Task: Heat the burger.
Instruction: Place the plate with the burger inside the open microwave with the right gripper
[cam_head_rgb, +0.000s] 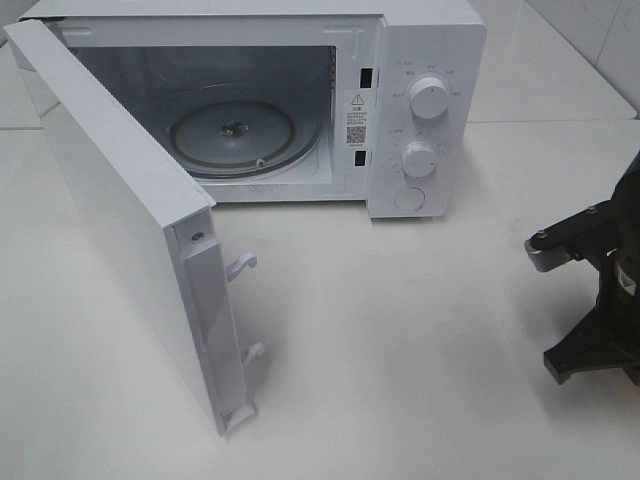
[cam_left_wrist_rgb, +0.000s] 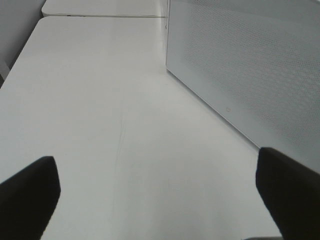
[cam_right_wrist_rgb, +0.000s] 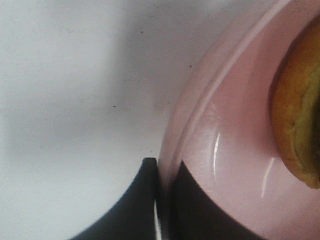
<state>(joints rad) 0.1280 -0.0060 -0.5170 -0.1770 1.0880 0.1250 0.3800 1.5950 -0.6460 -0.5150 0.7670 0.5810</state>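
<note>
Exterior high: microwave (cam_head_rgb: 425, 110) open, glass turntable (cam_head_rgb: 235, 135) inside, well away from the right arm (cam_head_rgb: 600, 290); burger out of frame. Left wrist: left claw (cam_left_wrist_rgb: 157, 167) spread wide, empty, open door (cam_left_wrist_rgb: 250, 65) just beside one finger; we risk nudging it. Right wrist: right claw (cam_right_wrist_rgb: 165, 167) clamped on the pink plate (cam_right_wrist_rgb: 225, 125) rim, burger (cam_right_wrist_rgb: 300, 110) on the plate beyond the tips. Thin edge grip; we judge plate could tilt, burger slide off.
</note>
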